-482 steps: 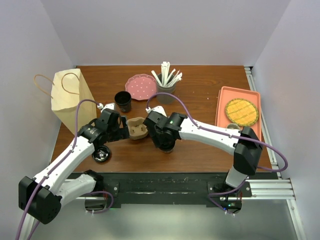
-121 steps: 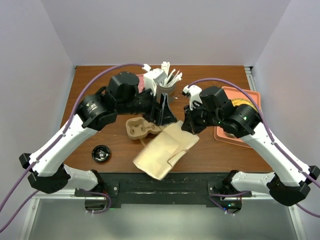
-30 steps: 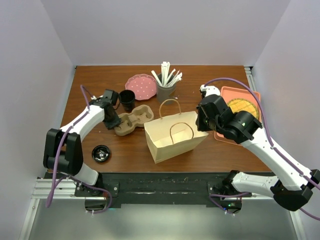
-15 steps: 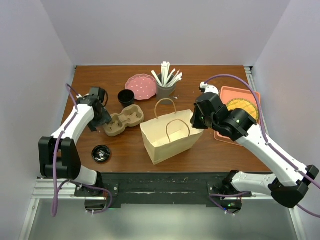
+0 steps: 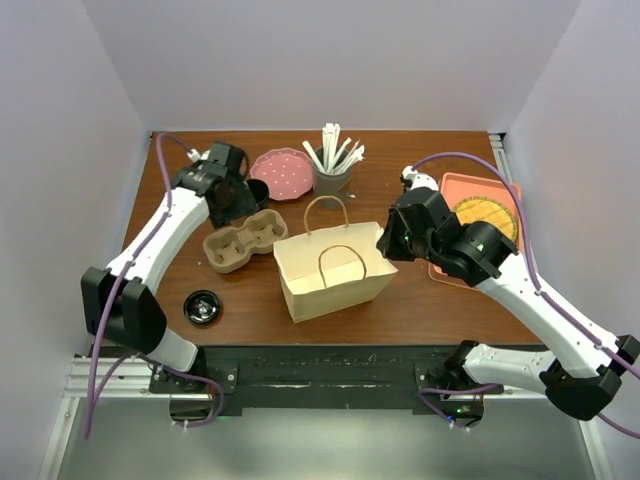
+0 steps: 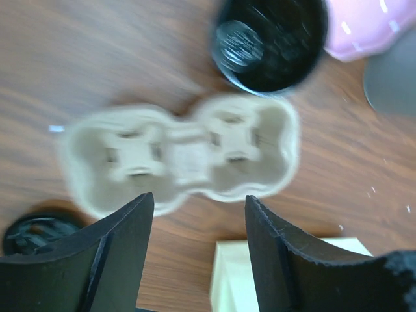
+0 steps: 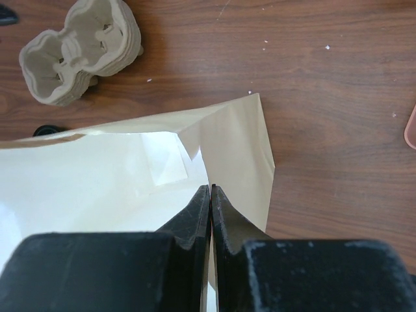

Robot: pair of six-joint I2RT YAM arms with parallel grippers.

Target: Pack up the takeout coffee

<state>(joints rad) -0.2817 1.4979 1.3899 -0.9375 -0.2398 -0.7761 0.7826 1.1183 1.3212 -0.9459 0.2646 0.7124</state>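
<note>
The takeout coffee shows in no view. A tan paper bag (image 5: pixel 330 268) stands open in the table's middle, and my right gripper (image 5: pixel 388 240) is shut on its right top edge. In the right wrist view the fingertips (image 7: pixel 210 190) pinch the bag (image 7: pixel 97 175) wall. My left gripper (image 5: pixel 233 200) hovers open at the back left, above a cardboard cup carrier (image 5: pixel 238 240) and beside a lidless black cup (image 5: pixel 257 190). The left wrist view shows the open gripper (image 6: pixel 198 203) holding nothing, above the empty carrier (image 6: pixel 182 159), with the lidless cup (image 6: pixel 270 42) beyond it.
A loose black lid (image 5: pixel 203 307) lies near the front left. A pink plate (image 5: pixel 282 166) and a grey holder of white sticks (image 5: pixel 332 172) stand at the back. An orange tray (image 5: pixel 448 205) with a yellow disc (image 5: pixel 482 223) sits at the right.
My left gripper partly closed and swung from the carrier's left end to the back, beside the lidless cup. The carrier slid left. My right gripper shifted the bag far rightward.
</note>
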